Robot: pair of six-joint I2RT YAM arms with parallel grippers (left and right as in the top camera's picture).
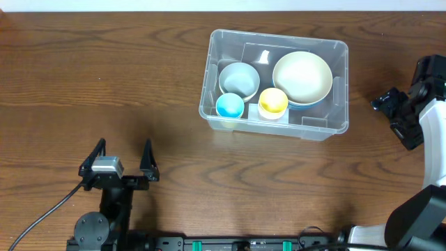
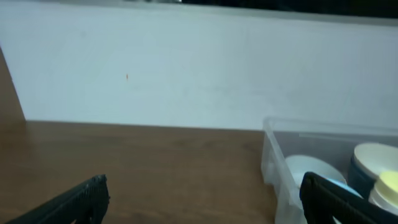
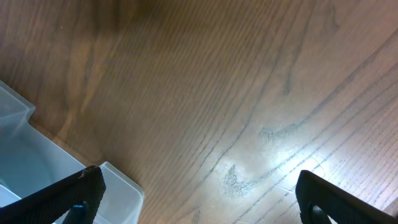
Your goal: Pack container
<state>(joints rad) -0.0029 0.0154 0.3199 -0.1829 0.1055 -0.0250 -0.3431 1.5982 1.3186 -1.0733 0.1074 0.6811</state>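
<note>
The clear plastic container [image 1: 336, 85] sits right of centre at the back of the table. Inside it are a grey-blue bowl [image 1: 239, 79], a cream bowl [image 1: 302, 77] nested in a blue one, a blue cup [image 1: 230, 106] and a yellow cup [image 1: 273, 102]. My left gripper [image 1: 119, 162] is open and empty at the front left, far from the container. My right gripper [image 1: 397, 111] is open and empty just right of the container. The container's corner shows in the left wrist view [image 2: 273, 155] and in the right wrist view [image 3: 118, 186].
The brown wooden table [image 1: 104, 77] spreads to the left and in front of the container. A pale wall [image 2: 186, 68] stands behind the table in the left wrist view. The right arm's white body [image 1: 435, 139] stands at the right edge.
</note>
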